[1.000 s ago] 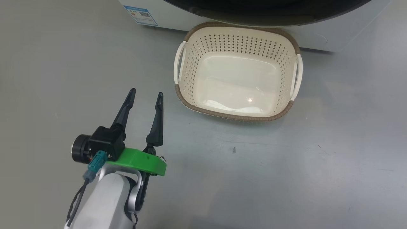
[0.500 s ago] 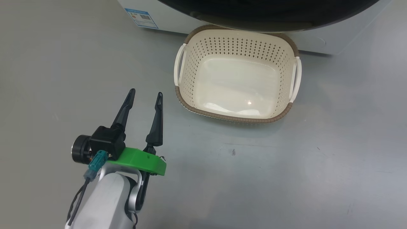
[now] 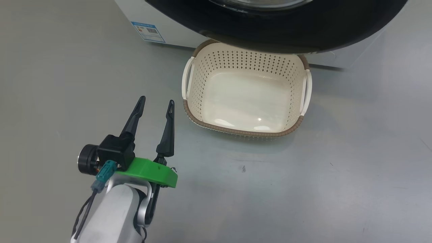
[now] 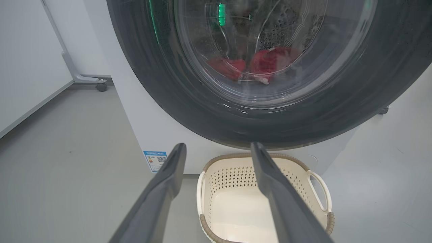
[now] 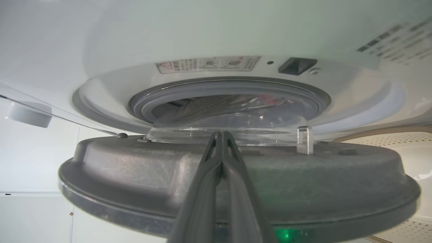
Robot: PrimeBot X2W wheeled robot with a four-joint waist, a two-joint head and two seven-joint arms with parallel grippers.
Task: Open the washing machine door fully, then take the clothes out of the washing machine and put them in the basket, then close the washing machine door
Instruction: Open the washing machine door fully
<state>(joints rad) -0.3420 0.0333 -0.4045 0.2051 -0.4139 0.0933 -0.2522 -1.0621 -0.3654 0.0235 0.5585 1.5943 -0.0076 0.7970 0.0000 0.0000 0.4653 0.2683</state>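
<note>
Low at the near left, the left pincer (image 3: 157, 100) hangs above the grey floor (image 3: 303, 185) with its two dark fingers spread wide and nothing between them. It is left of the basket (image 3: 236, 131) and apart from it. The cream basket stands empty on the floor, its far rim tucked under the washing machine door (image 3: 303, 33). That door is ajar – in the right wrist view its grey inner face and glass bowl stand a little off the grey gasket. The right pincer (image 5: 221, 133) is closed, fingers pressed together and pointing at that inner face; contact cannot be told. Red clothes (image 4: 270, 62) lie inside the washing machine (image 3: 179, 35), seen through the glass.
</note>
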